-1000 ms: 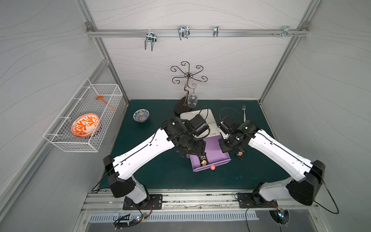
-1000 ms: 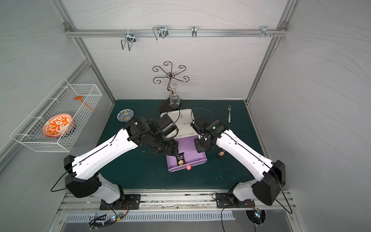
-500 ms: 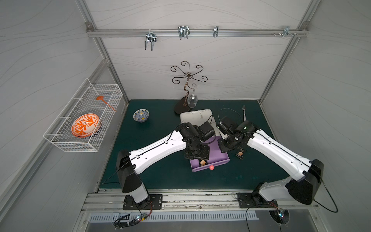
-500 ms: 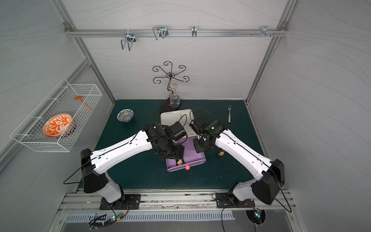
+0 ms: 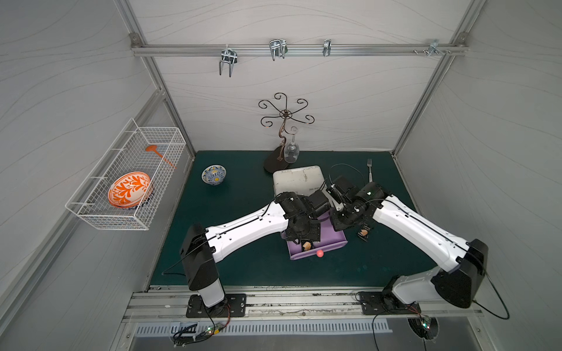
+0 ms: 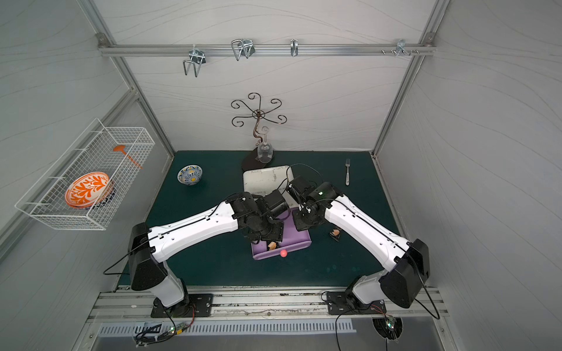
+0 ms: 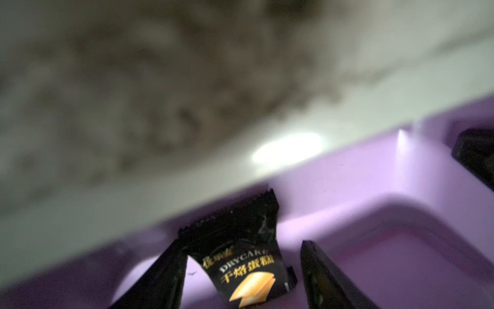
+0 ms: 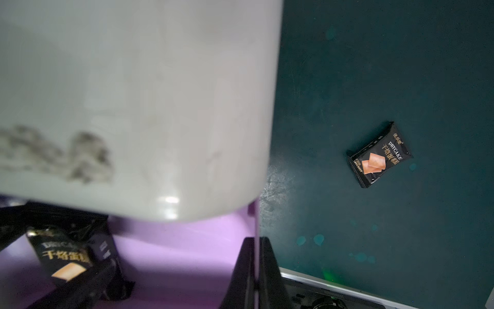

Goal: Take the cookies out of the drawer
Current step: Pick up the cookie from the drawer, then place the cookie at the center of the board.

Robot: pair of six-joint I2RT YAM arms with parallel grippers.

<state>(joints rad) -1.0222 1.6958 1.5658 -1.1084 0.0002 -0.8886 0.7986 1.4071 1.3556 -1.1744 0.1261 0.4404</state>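
The drawer (image 5: 333, 241) sticks out the front of the drawer box (image 5: 296, 179), in the middle of the table mat (image 5: 243, 197). One cookie packet (image 7: 248, 267) lies in the drawer, near its front. A second cookie packet (image 8: 379, 156) lies on the mat, just right of the drawer. Behind the box stands a glass stand (image 5: 284, 121) with a wine glass (image 5: 292, 150) hanging on it. A bowl (image 5: 213, 177) sits back left, a fork (image 5: 370, 170) back right

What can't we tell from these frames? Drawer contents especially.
- Both top views: arms cover most of the drawer; packets inside cannot be counted.
- Left wrist view: dark thing at the edge is cut off, unidentifiable.
- Left wrist view: left gripper jaws flank the black packet; the frame edge cuts off the rest, so contact is unclear.
- Right wrist view: grey marks on the white cabinet are blurred.
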